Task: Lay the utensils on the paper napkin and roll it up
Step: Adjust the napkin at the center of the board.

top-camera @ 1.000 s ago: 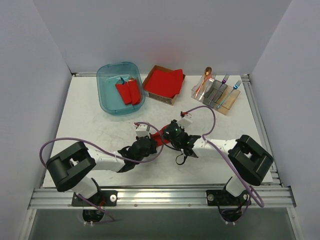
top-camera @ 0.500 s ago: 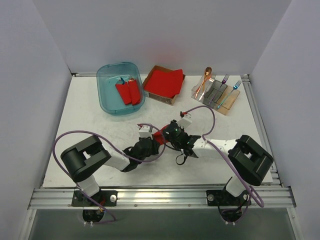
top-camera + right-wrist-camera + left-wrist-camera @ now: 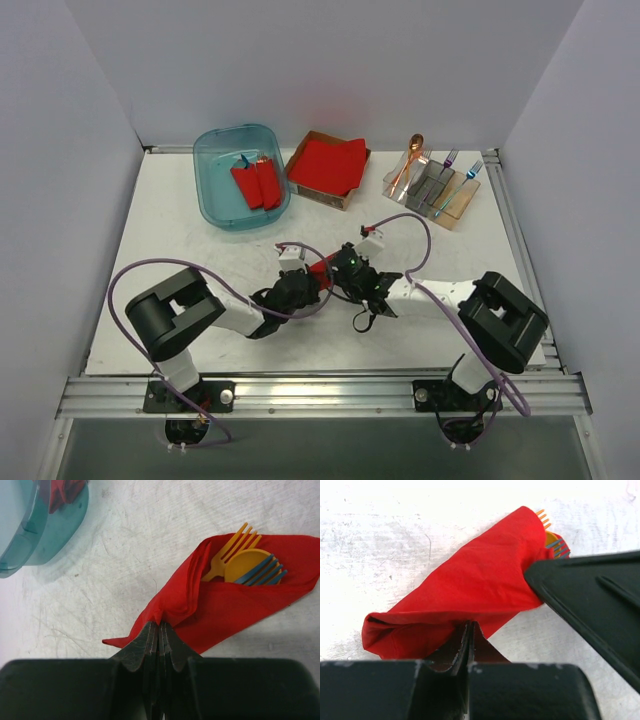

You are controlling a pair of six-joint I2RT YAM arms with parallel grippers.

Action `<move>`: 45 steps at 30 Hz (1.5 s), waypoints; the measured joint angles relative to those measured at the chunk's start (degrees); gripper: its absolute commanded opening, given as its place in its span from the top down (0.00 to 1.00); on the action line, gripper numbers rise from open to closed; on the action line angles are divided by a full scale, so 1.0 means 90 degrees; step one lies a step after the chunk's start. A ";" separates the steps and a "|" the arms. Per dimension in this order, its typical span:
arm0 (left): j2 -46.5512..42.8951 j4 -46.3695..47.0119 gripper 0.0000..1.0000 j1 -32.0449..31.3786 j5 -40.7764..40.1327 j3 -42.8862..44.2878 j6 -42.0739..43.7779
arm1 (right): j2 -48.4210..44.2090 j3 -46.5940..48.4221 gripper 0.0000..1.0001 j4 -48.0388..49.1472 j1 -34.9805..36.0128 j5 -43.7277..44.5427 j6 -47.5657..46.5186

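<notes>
The red paper napkin (image 3: 235, 605) lies on the white table, wrapped loosely around the utensils. A yellow fork (image 3: 232, 545), a yellow spoon bowl (image 3: 245, 565) and blue fork tines (image 3: 265, 570) stick out of its open end. My right gripper (image 3: 161, 625) is shut on a fold at the napkin's near corner. In the left wrist view the napkin (image 3: 470, 585) is a slanted roll, and my left gripper (image 3: 469, 626) is shut with its tips against the roll's near edge; no paper shows between them. Seen from above, both grippers (image 3: 305, 285) (image 3: 335, 272) meet over the napkin (image 3: 320, 268).
A teal bin (image 3: 215, 200) at the back left holds red rolled bundles (image 3: 257, 182). Beside it is a cardboard box with a red napkin stack (image 3: 328, 165). A clear organiser (image 3: 455, 205) with more cutlery stands at the back right. The right gripper's black body (image 3: 590, 605) crowds the left wrist view.
The left arm has swung its elbow inward and its gripper has slid right toward the right gripper. Less of the napkin shows between them. The right arm has barely moved.
</notes>
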 measured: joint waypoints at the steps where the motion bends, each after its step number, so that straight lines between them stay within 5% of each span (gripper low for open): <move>1: 0.0036 -0.0044 0.98 0.0002 -0.0017 0.0024 -0.0019 | -0.0015 -0.0017 1.00 -0.0029 0.0017 0.0000 0.0012; 29: 0.0250 -0.0182 0.98 0.0002 -0.0143 0.0267 -0.0236 | -0.0240 -0.0192 1.00 -0.1008 0.0296 0.0104 0.0619; 45: -0.1447 -0.1605 0.98 -0.0019 0.0440 -0.0027 0.0090 | 0.0279 -0.0316 1.00 -0.0933 0.0243 0.0080 0.0746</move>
